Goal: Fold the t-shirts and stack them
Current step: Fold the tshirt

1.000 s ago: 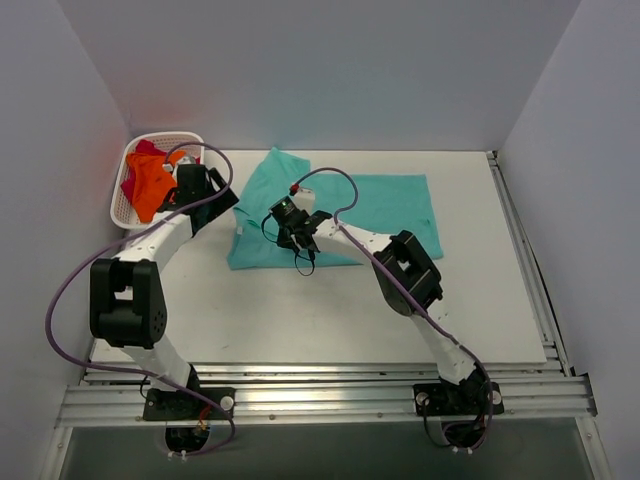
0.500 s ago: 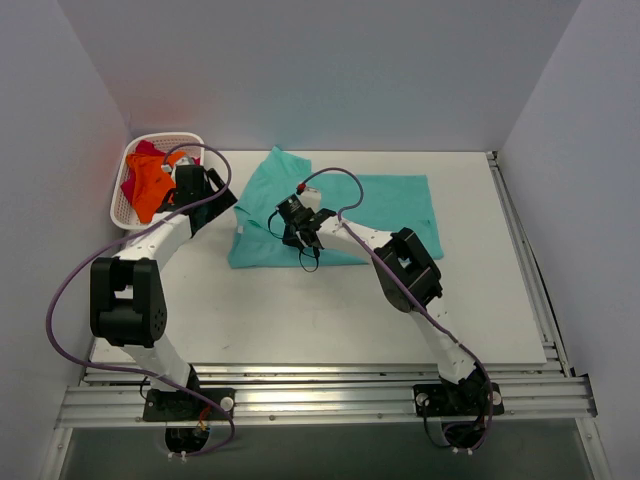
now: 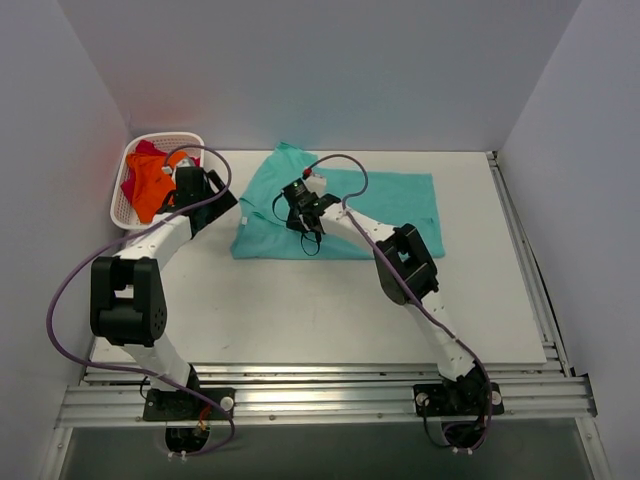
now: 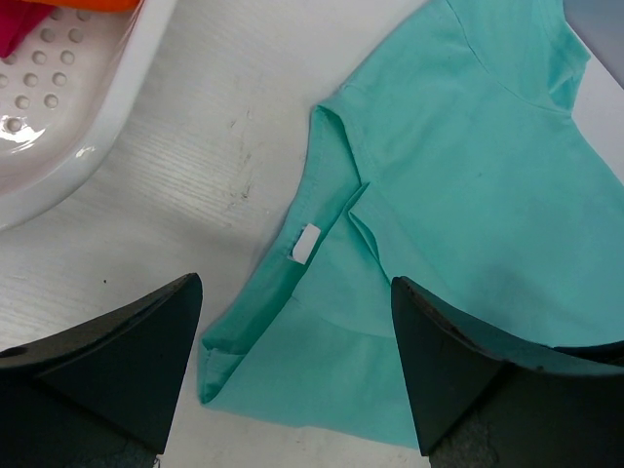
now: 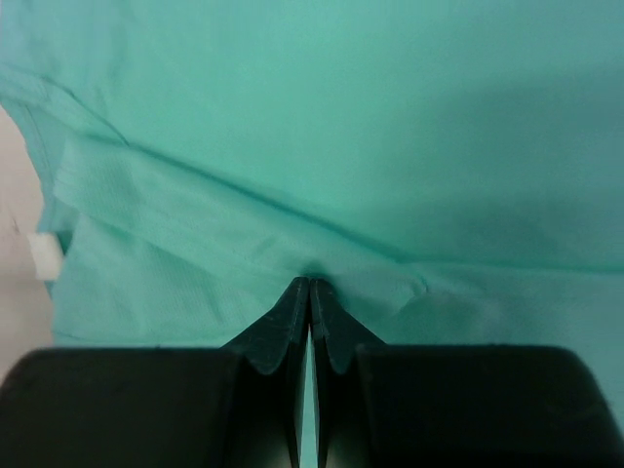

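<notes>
The teal-green t-shirt (image 3: 385, 205) lies partly folded on the white table, with a white tag showing in the left wrist view (image 4: 306, 243). My right gripper (image 3: 303, 203) is shut on a fold of the teal-green t-shirt (image 5: 322, 146) near its left part, the jaws pinching the cloth. My left gripper (image 3: 205, 195) is open and empty, hovering over the shirt's left edge (image 4: 292, 322), between the shirt and the basket. The bright orange t-shirt (image 3: 150, 185) and the magenta-red t-shirt (image 3: 140, 152) lie crumpled in the basket.
The white plastic lattice basket (image 3: 120, 210) stands at the table's far left corner; its rim also shows in the left wrist view (image 4: 88, 146). Grey walls close the back and sides. A metal rail runs along the table's near edge (image 3: 330, 385).
My right gripper has moved toward the back of the table, dragging the pinched teal cloth with it; the shirt's near edge has shifted back. The left arm has barely moved.
</notes>
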`<action>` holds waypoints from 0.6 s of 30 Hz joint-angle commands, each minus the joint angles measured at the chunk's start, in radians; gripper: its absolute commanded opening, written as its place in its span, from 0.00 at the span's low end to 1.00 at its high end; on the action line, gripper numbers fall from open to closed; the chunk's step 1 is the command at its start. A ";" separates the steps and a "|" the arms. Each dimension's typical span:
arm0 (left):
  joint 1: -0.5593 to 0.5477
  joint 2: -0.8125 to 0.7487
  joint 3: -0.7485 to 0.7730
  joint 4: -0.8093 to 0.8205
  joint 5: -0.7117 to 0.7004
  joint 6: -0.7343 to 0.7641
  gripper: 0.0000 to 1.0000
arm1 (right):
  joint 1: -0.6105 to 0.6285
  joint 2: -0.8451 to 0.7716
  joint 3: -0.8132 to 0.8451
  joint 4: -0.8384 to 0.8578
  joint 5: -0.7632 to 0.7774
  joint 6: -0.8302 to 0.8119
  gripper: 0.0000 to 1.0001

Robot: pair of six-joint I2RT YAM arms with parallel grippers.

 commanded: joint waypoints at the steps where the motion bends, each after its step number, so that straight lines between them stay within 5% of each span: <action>1: 0.007 0.001 -0.001 0.051 0.013 0.002 0.87 | -0.075 0.067 0.136 -0.067 0.040 -0.020 0.00; 6: 0.007 -0.017 -0.011 0.046 0.008 0.004 0.87 | -0.198 0.218 0.516 -0.126 0.049 -0.062 0.00; 8: 0.007 -0.027 -0.014 0.045 0.005 0.004 0.87 | -0.240 0.212 0.521 -0.051 0.025 -0.076 0.00; 10: 0.007 -0.033 -0.014 0.034 0.002 0.004 0.87 | -0.251 0.151 0.465 0.059 -0.023 -0.109 0.37; 12: 0.007 -0.045 -0.023 0.039 -0.005 0.005 0.87 | -0.237 0.094 0.407 0.124 -0.078 -0.154 0.89; 18: 0.007 -0.042 -0.018 0.039 0.005 0.002 0.86 | -0.121 -0.193 0.042 0.198 0.067 -0.192 0.97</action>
